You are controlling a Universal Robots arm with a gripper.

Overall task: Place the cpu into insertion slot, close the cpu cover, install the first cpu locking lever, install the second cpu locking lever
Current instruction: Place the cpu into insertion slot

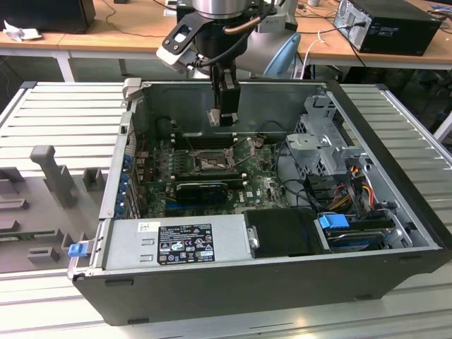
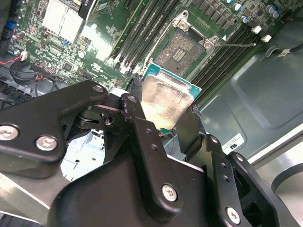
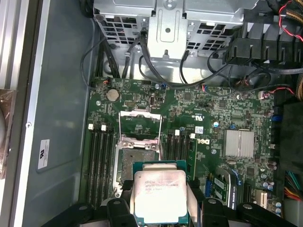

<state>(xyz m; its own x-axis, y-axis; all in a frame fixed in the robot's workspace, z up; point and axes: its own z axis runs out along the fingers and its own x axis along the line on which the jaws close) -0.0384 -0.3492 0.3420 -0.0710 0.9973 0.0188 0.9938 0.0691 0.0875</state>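
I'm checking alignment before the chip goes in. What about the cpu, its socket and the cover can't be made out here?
- cpu underside: it faces away in both wrist views. In the second wrist view the gripper covers two of its edges.
- insertion slot: one side is hidden behind the cpu in the first wrist view.
- cpu cover: its opening angle cannot be told in the first wrist view.

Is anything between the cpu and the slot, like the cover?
Nothing visible: the cover stands swung open, the slot lies bare, and the cpu sits gripped in the jaws above it.
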